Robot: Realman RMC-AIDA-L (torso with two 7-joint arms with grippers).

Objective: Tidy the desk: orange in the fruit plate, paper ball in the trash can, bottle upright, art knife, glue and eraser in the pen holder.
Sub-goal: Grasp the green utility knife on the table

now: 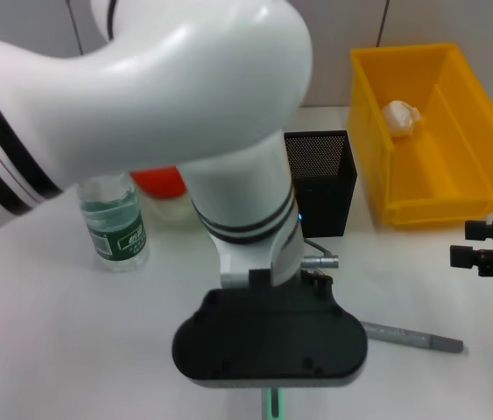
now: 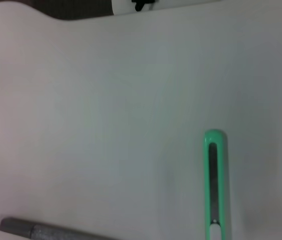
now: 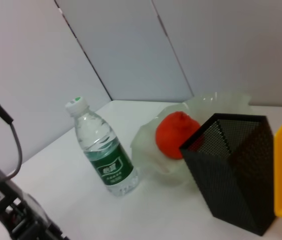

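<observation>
One knife (image 2: 214, 185) on tabletop (image 2: 105, 125) beneath left end effector (image 1: 270, 339), grip open; right end effector (image 1: 489, 245) parked, spread wide.

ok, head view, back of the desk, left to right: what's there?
water bottle → orange → mesh pen holder → yellow bin holding the paper ball
</observation>
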